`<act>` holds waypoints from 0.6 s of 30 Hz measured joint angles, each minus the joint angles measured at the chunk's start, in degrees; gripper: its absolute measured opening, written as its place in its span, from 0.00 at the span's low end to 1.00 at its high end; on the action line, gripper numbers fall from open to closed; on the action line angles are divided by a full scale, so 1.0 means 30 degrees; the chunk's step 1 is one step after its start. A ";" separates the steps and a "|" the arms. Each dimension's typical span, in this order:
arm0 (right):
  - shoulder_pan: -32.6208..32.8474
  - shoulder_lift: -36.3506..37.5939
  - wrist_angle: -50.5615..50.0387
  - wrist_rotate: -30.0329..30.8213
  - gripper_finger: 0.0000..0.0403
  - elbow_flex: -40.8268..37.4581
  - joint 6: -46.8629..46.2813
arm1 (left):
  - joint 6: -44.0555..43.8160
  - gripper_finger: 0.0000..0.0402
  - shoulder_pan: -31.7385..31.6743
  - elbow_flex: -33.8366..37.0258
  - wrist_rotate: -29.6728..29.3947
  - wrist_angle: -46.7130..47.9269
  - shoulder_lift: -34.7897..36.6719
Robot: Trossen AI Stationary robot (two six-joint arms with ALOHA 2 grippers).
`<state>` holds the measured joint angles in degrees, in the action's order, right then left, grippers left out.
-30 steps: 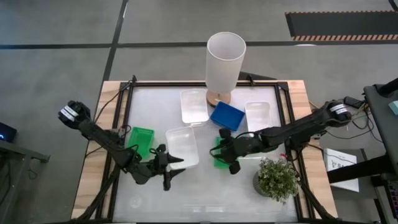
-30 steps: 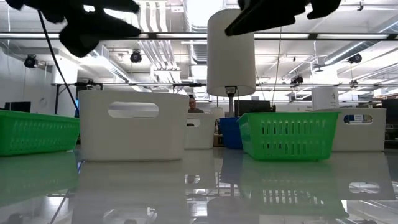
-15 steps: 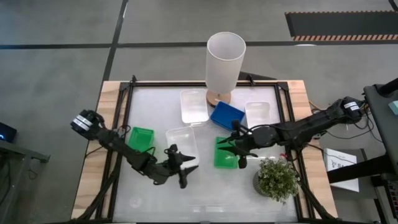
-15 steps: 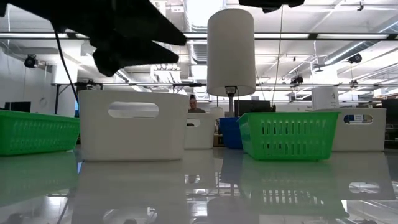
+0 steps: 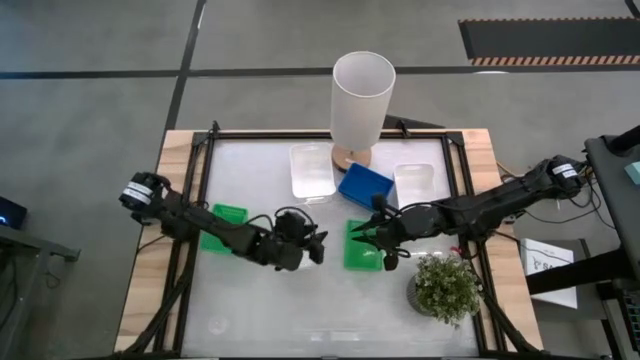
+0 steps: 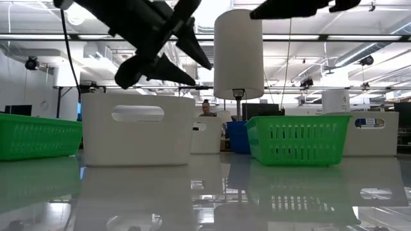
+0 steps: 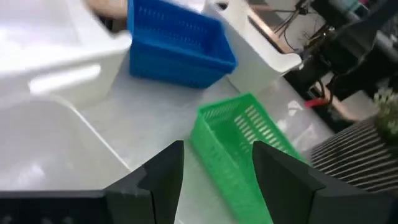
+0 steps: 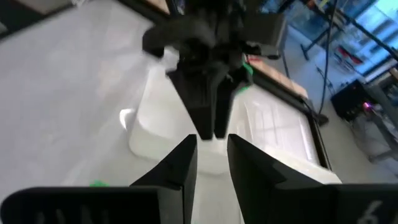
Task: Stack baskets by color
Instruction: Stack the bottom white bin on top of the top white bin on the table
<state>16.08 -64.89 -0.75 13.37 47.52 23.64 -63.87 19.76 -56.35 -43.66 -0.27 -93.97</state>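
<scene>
My left gripper hangs open above the near white basket, which stands on the table mostly under that arm. Beyond its fingers I see a green basket and a blue basket. My right gripper hovers over that green basket. Its fingers stand a narrow gap apart with nothing between them. A second green basket lies under the left arm. Two more white baskets stand farther back beside the blue basket.
A tall white cylinder stands at the far middle of the table, and a potted plant at the near right. The two grippers face each other closely over the table's middle. Bare tabletop runs along the near edge.
My left gripper has swung toward the table's right, from the near side of the white basket to above it, rolling as it went; it has stayed open. My right gripper has risen a little, still over the green basket, which has stayed where it was.
</scene>
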 joint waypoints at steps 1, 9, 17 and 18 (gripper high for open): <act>0.0003 0.0007 -0.0331 0.0385 0.20 0.0001 0.0002 | -0.0795 0.44 -0.0122 -0.0040 0.0550 0.0279 0.0000; -0.0036 0.0374 -0.1500 0.1570 0.17 0.0004 -0.0366 | -0.6293 0.33 -0.0198 -0.0936 0.2650 0.6374 -0.0023; -0.0044 0.0739 -0.1881 0.1565 0.20 0.0004 -0.0083 | -0.6435 0.30 -0.0465 -0.1622 0.2533 0.4581 -0.1293; -0.0047 0.0791 -0.1898 0.1565 0.20 0.0004 -0.0029 | -0.6403 0.30 -0.0508 -0.1878 0.2588 0.4619 -0.1668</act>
<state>15.94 -62.52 -6.44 18.06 47.53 23.55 -83.08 18.24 -61.99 -35.89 13.59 -98.98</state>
